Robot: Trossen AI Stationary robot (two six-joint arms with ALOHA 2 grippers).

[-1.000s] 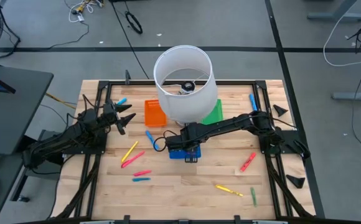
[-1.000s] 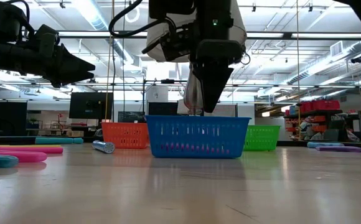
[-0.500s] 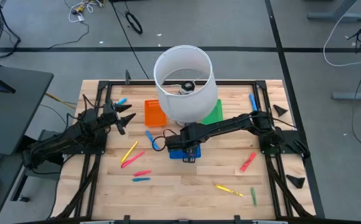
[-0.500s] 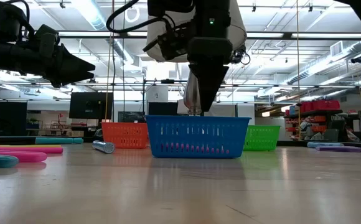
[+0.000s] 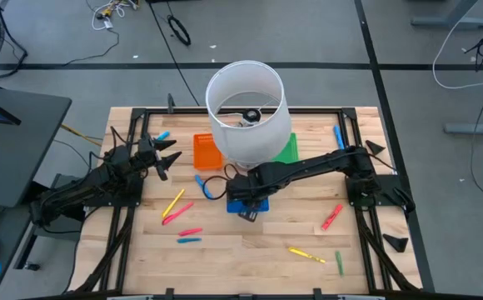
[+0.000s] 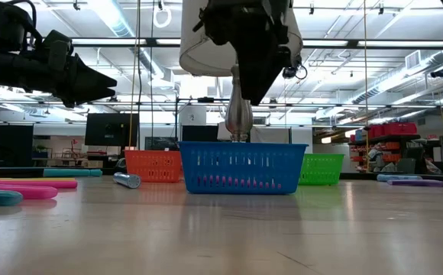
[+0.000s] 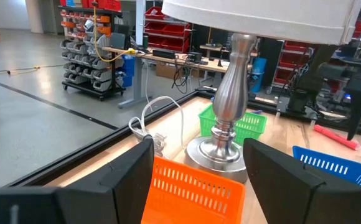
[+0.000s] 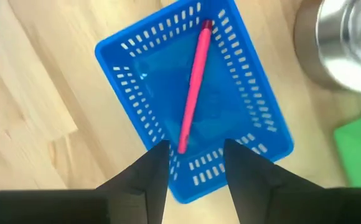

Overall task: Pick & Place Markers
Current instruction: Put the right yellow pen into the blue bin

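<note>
A slim pink marker [image 8: 194, 86] lies diagonally inside the blue basket [image 8: 131, 70] on the pale wood-plank table [image 8: 37, 93], below the right gripper [image 8: 195, 163], whose jaws stand apart, holding nothing.

Two black jointed arms; left claw [image 5: 168, 157] with pointed black fingers; right claw [image 8: 194, 163] with matte dark wedge fingers.

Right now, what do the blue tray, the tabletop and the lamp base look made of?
Blue tray: likely moulded plastic, slightly glossy; thin walls pierced by even slots, a pink marker lying inside.
Tabletop: wood, pale and smooth; visible plank seams and grain.
Lamp base: probably brushed metal, silver; soft reflections on its turned stem. Could be metal-look plating.
</note>
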